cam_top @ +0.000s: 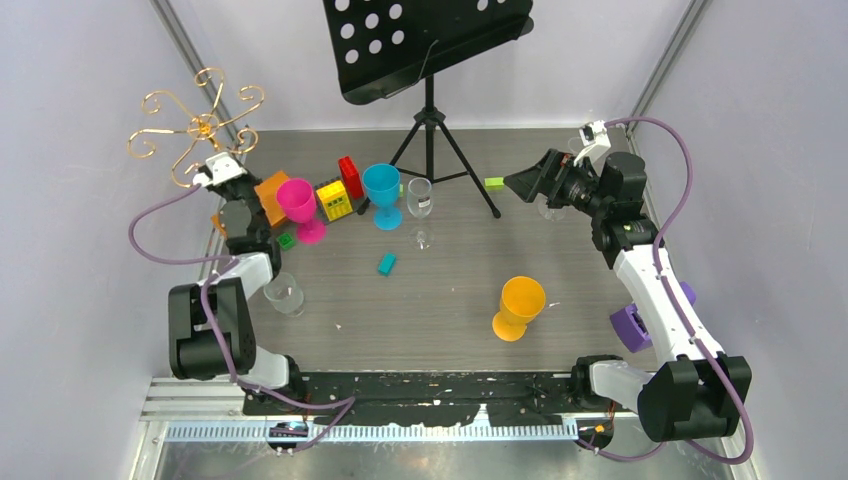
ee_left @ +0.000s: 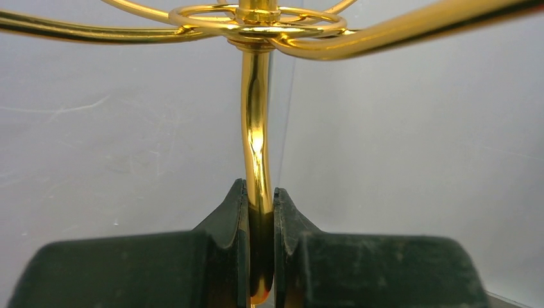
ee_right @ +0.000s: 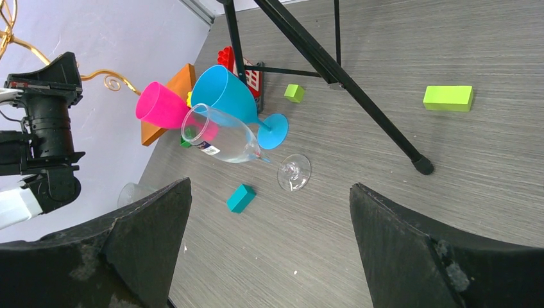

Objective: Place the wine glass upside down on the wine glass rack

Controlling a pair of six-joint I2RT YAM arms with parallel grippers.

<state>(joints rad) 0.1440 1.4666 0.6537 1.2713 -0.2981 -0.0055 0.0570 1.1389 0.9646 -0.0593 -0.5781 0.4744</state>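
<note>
At the far left corner of the table [cam_top: 450, 300], the left gripper [ee_left: 261, 215] is clamped on the gold stem of the wine glass rack [ee_left: 255, 128], holding it up in the air. The right gripper [ee_right: 269, 186] hangs over the far right side with its jaws spread wide and nothing between them, facing the clear wine glass [ee_right: 221, 136]. The glass stands upright on the table just beside the blue goblet [ee_right: 231, 96] — well apart from the rack. It is not yet picked up — grasping, inverting and hanging it are all left to do.
</note>
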